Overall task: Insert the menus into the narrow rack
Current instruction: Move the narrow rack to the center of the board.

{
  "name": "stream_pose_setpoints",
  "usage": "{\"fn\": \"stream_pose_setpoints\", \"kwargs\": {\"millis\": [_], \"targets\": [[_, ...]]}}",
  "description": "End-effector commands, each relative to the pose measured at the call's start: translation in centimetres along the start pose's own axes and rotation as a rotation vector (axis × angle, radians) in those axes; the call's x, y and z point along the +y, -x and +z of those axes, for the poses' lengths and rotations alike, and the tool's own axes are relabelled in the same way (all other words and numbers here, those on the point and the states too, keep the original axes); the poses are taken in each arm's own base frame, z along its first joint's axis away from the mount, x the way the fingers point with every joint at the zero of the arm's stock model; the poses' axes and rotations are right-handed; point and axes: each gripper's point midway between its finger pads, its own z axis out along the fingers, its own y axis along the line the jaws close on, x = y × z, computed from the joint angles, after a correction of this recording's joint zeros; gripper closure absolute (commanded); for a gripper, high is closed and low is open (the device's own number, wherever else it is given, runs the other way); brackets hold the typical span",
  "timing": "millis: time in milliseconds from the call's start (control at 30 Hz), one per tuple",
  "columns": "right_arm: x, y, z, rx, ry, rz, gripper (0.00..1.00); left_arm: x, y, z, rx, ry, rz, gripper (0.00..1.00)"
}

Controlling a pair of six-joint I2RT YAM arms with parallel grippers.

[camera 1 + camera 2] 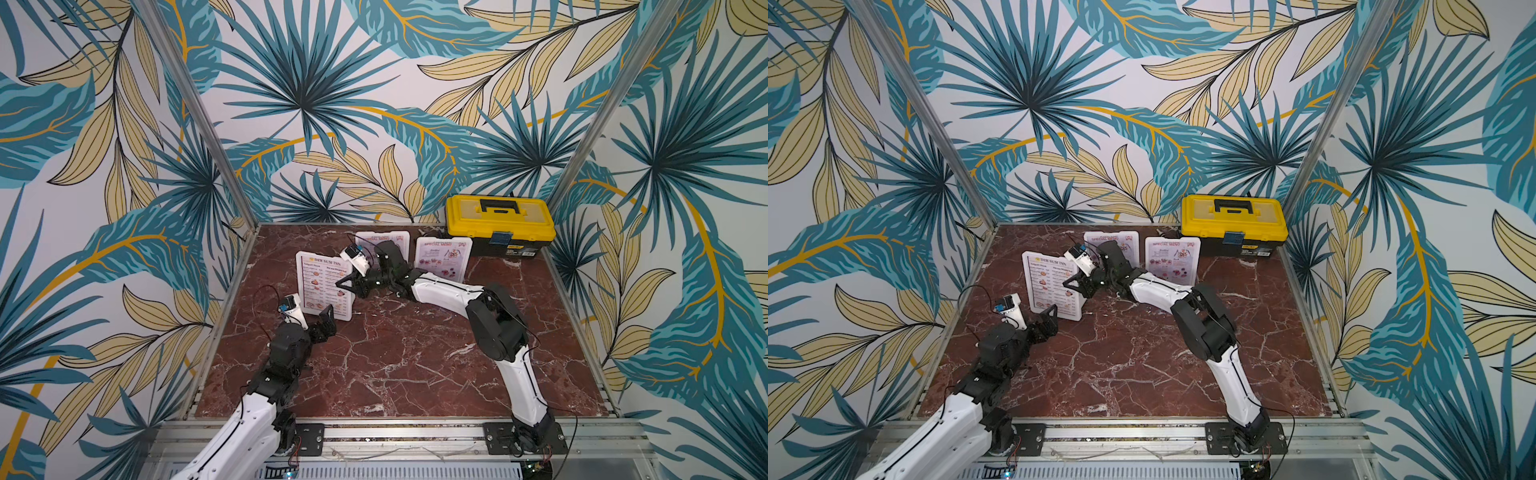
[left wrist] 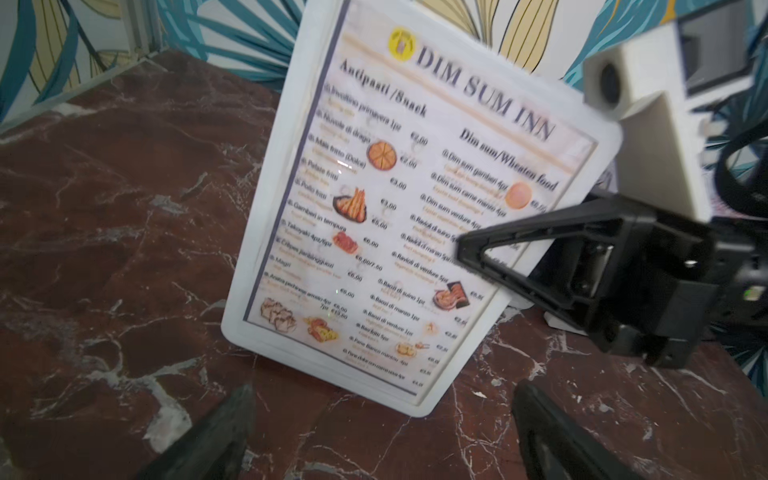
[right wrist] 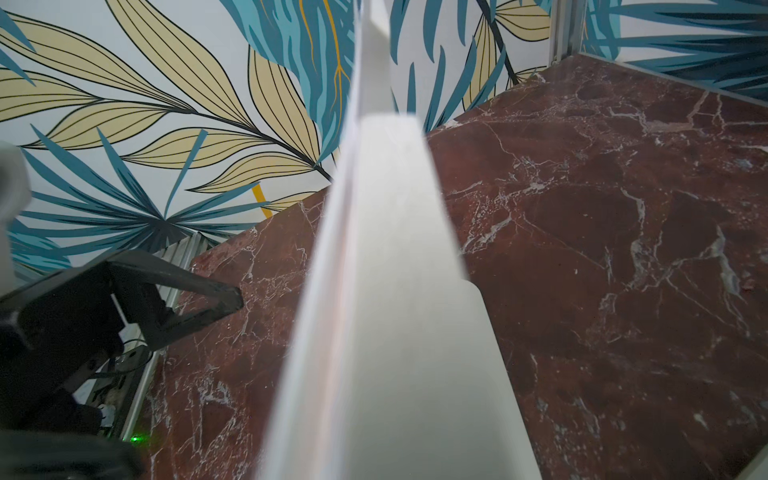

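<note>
on the marble top (image 1: 395, 365) the dim sum menu (image 1: 320, 286) is pinched by the right gripper (image 1: 342, 284); the open left gripper (image 1: 328, 316) is best placed low so tipping gets caught.

both top views look down over the whole table (image 1: 395, 374); wrist views sit close on the white menu (image 2: 374, 216).

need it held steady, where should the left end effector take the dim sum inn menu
Its free long edge on the left arm's side, approached sideways, jaws straddling the thin panel. The DIM SUM INN menu stands near upright, and the right end effector seems to pinch the opposite edge; the left end effector is open, in front.
</note>
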Motion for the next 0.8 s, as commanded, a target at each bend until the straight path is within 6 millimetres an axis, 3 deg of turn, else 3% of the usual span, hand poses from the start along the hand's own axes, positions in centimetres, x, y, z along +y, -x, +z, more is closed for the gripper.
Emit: {"fn": "stream_pose_setpoints", "kwargs": {"millis": [0,167,333,533,767], "targets": [[-0.2,-0.8,0.8,0.041,0.015,0.001,0.81,-0.3,1.2,0.9,-0.044,-0.032,-0.062,0.03],[-0.9,0.4,0.5,0.038,-0.041,0.013,0.56,0.6,0.1,3.1,0.041,-0.007,-0.140,0.05],[1.0,3.6,-2.1,-0.009,-0.057,0.012,0.51,1.8,-0.8,5.3,0.103,0.012,-0.214,0.16],[3.3,6.4,-7.7,-0.079,-0.168,0.017,0.48,1.1,-1.0,6.6,0.146,-0.013,-0.244,0.17],[5.3,6.5,-15.6,-0.157,-0.347,0.035,0.44,-0.1,-1.3,7.6,0.193,-0.062,-0.281,0.17]]}}
